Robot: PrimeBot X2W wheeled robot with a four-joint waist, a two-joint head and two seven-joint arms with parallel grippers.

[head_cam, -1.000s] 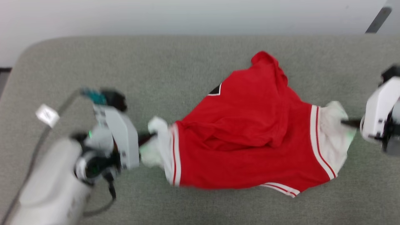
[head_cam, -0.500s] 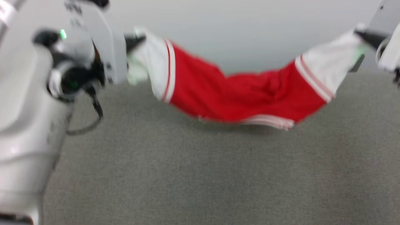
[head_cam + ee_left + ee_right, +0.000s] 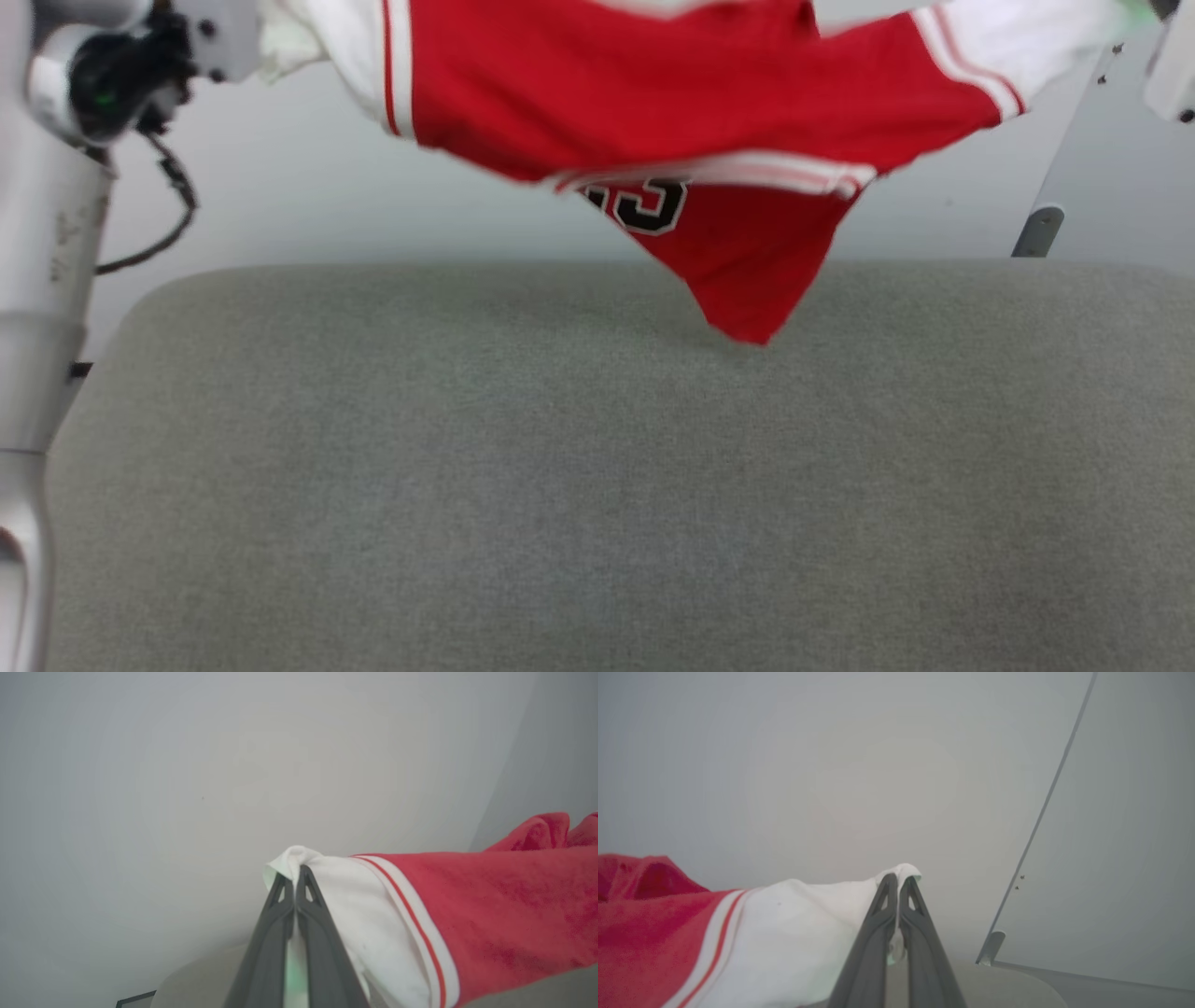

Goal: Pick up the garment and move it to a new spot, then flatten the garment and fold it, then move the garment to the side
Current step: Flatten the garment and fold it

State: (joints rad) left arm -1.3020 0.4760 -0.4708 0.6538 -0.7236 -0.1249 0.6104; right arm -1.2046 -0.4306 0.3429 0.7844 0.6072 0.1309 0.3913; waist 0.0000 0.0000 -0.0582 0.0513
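Nearest the head camera, the grey padded surface (image 3: 597,485) lies below the load. Above it the garment (image 3: 653,84) hangs in the air, stretched sleeve to sleeve. Its red body sags to a point near the far part of the padding; whether the tip touches I cannot tell.

Each hold looks thin. The left gripper (image 3: 295,877) is pinched together on the very edge of one white sleeve, and the right gripper (image 3: 896,879) likewise on the other. Such small bites could slip if the arms pull wider or swing fast, dropping one side. The sagging tip could also drag and bunch on landing, trapping folds underneath.

Beyond stands the pale wall (image 3: 327,205); a swing too far back might brush cloth against it.
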